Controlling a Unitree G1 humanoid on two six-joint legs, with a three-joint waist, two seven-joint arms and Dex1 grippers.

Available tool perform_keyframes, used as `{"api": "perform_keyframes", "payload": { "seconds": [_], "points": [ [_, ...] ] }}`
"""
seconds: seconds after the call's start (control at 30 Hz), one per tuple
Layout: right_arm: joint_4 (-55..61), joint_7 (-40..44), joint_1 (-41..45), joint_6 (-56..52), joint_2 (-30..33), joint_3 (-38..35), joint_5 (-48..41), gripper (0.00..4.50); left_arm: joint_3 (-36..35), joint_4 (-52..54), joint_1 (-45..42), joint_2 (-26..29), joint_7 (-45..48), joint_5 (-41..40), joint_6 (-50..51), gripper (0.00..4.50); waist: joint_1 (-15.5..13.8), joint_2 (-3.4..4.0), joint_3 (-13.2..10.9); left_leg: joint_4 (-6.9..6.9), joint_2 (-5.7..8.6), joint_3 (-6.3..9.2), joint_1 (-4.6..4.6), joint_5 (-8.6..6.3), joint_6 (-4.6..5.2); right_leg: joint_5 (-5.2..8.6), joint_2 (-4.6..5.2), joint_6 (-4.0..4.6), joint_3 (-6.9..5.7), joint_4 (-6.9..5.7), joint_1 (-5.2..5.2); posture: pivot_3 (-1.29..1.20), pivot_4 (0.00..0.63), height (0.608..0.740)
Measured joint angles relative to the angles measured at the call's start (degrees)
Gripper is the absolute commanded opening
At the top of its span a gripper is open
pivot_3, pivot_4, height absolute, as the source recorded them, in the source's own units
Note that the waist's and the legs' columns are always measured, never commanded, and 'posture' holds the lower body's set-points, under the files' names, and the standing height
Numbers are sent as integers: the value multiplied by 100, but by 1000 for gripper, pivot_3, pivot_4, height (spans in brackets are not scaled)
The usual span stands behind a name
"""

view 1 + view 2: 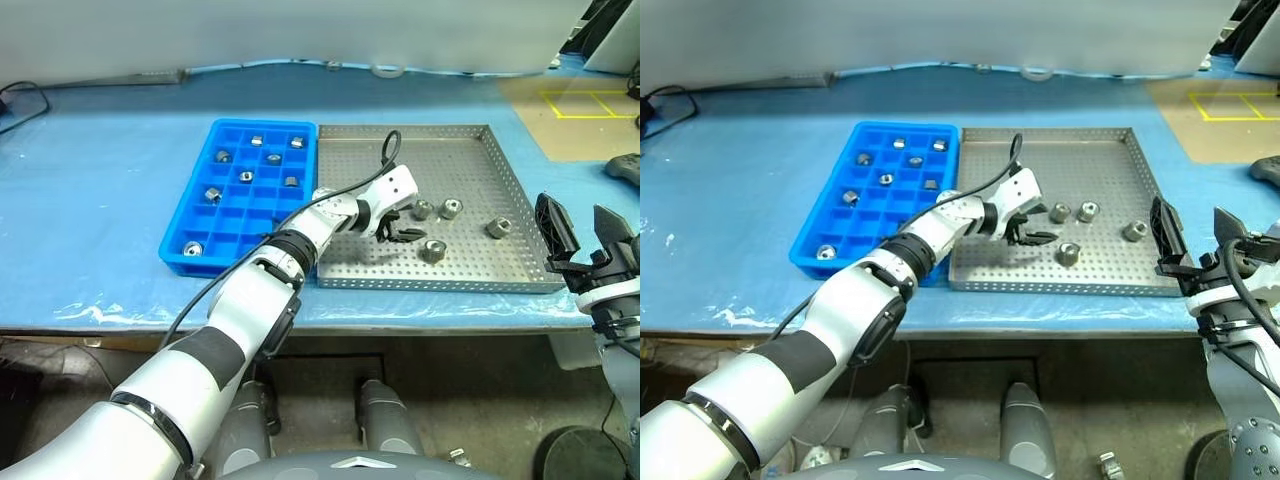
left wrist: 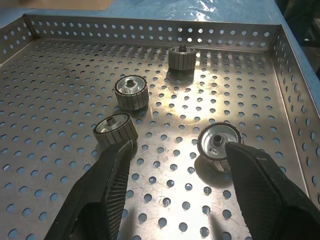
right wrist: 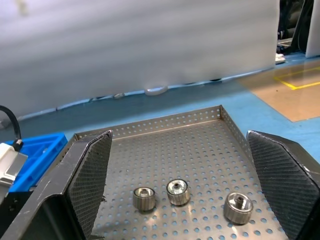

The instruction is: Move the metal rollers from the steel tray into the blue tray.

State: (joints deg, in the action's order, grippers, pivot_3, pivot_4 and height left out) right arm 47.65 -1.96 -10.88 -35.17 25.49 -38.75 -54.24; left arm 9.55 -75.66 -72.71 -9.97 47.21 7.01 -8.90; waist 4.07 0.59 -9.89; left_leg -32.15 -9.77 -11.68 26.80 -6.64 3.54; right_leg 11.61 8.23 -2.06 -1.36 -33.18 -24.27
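Note:
The steel tray (image 1: 350,150) holds several metal rollers: two side by side (image 1: 422,209) (image 1: 451,208), one further right (image 1: 498,228) and one near the front rim (image 1: 433,250). My left gripper (image 1: 402,232) hovers low over the tray floor, open and empty. In the left wrist view its fingers (image 2: 107,185) flank bare floor; one roller (image 2: 218,141) lies by one fingertip and another (image 2: 115,129) just past the other. The blue tray (image 1: 190,262) to the left has several rollers (image 1: 246,176) in its compartments. My right gripper (image 1: 585,232) stands open and empty beyond the steel tray's right rim.
Both trays lie on a blue-covered table (image 1: 90,200) whose front edge runs close below them. A black cable (image 1: 388,150) loops up from my left wrist over the steel tray. A dark object (image 1: 625,168) sits at the far right.

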Motion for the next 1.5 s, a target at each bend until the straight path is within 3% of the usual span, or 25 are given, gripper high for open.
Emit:
{"api": "perform_keyframes", "payload": {
  "seconds": [0.23,0.57,1.0,1.3,1.4,1.5],
  "points": [
    [316,-222,-552,104,-75,26,3,4500,-97,-2,14,-8,340,-193,-1,3236,88,2,1,-2,6,-6,18,-17,27,-16,4,27,-5,31,2,-729,150,740],
    [741,-502,-1290,472,-350,27,31,4500,103,-19,133,-9,596,-139,-11,3236,659,0,0,-14,25,-5,29,-31,47,10,18,-16,-5,46,8,-796,150,740],
    [954,-705,-1568,672,-482,507,417,4500,533,-124,248,-5,-1424,471,-53,3236,1595,-4,-2,-58,64,34,39,-48,70,40,55,-68,-26,46,38,-776,150,740],
    [831,-580,-1441,635,-343,832,898,4500,584,-68,519,36,-1070,548,228,3236,1874,-7,-4,-88,137,69,29,-83,124,56,119,-99,-44,69,118,-738,150,740],
    [747,-515,-1368,593,-305,891,981,4500,604,-22,534,40,-993,569,307,2711,1884,-7,-4,-89,154,95,30,-85,127,64,127,-112,-55,70,135,-727,150,740],
    [682,-452,-1297,558,-278,997,1052,4500,580,2,541,46,-1151,569,405,1773,1896,-5,-2,-89,157,113,31,-85,127,65,129,-113,-74,72,147,-714,150,740]
  ]
}}
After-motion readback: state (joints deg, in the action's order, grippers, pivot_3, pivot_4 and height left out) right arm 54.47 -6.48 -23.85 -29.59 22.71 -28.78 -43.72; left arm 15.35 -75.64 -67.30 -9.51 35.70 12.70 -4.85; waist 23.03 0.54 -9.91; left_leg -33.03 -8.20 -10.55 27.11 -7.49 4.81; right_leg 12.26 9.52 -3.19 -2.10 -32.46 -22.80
